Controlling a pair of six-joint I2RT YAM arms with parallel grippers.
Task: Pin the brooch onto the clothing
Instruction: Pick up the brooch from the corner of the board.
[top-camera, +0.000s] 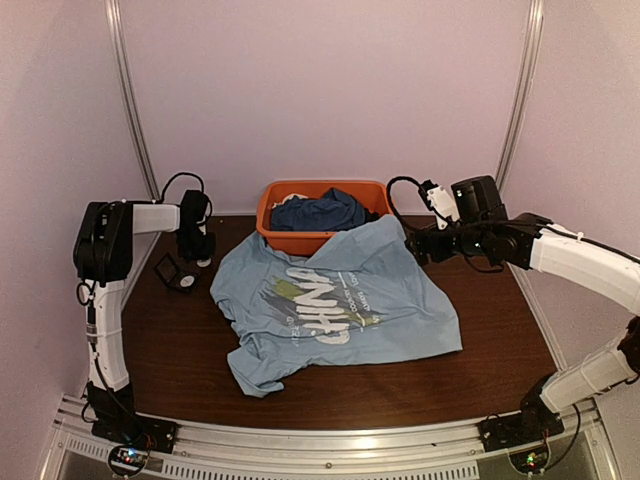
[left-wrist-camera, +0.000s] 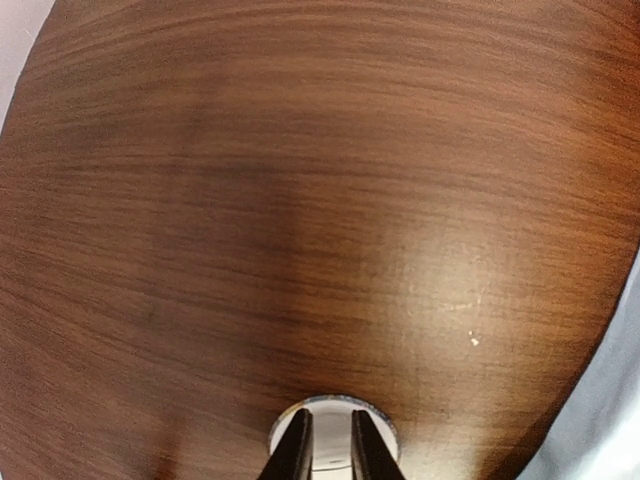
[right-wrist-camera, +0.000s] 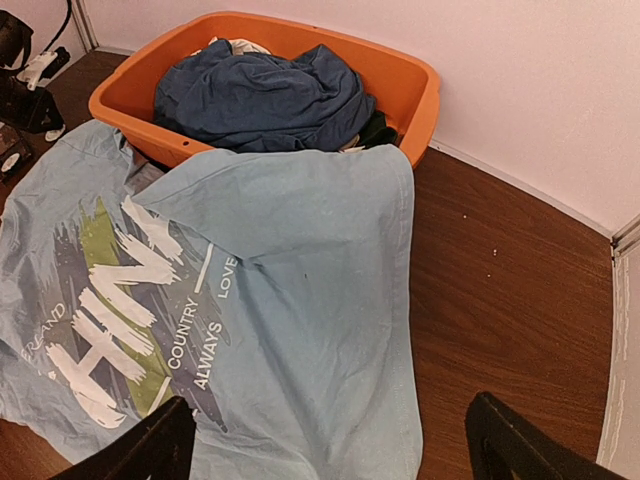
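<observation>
Left fingers (left-wrist-camera: 293, 452) narrow over brooch (left-wrist-camera: 381, 430), grip unclear | right fingers (right-wrist-camera: 150, 445) wide | orange bin (right-wrist-camera: 422, 90): dark blue garment (right-wrist-camera: 260, 95)

Silvery round brooch (left-wrist-camera: 333, 447) lies flat; light blue T-shirt (top-camera: 400, 310) spread print-up.

Table (top-camera: 500, 350): T-shirt (top-camera: 340, 310) spread at centre, its far edge draped over the front rim of the tub (top-camera: 372, 190); tub stands behind it, near the back wall; another garment (top-camera: 318, 212) lies in the tub; small case (top-camera: 172, 272) on the table left of the T-shirt, apart from it; left gripper (top-camera: 200, 255) just behind the case; brooch (left-wrist-camera: 332, 425) directly under its fingertips; right gripper (top-camera: 415, 245) just right of the tub and the draped edge.
</observation>
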